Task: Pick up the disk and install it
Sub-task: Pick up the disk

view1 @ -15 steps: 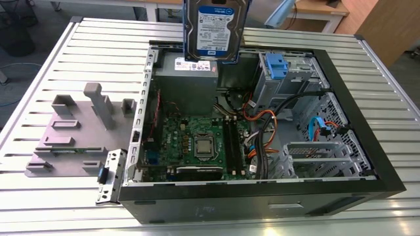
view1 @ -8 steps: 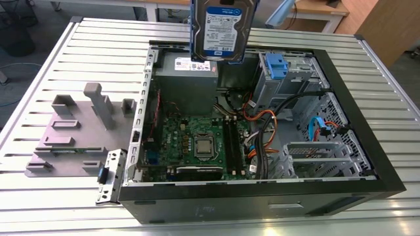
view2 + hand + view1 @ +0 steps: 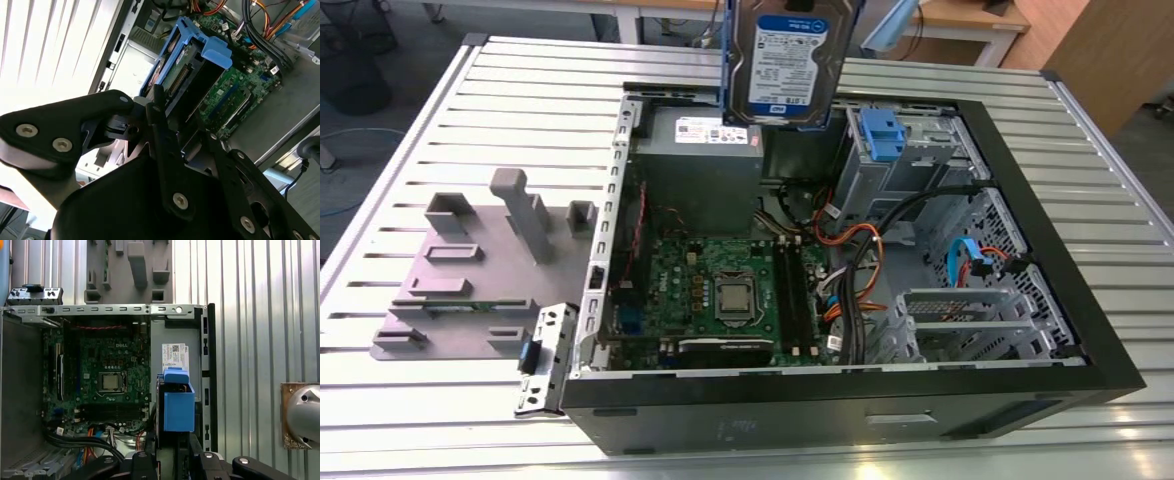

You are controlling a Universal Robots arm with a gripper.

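The gripper (image 3: pixel 150 107) is showing matte black linkage arms (image 3: pixel 75 117) in the second wrist view, with round silver screws (image 3: pixel 180 200) glinting along them.

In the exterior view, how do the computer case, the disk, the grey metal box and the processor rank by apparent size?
1. computer case
2. disk and grey metal box: they look alike, and the disk, held high, may be nearer the camera
3. processor

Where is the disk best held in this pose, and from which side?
The end opposite the blue tab, from above: the disk hangs upright over the open case, tab end down, so that end is free. The claw is shut there.
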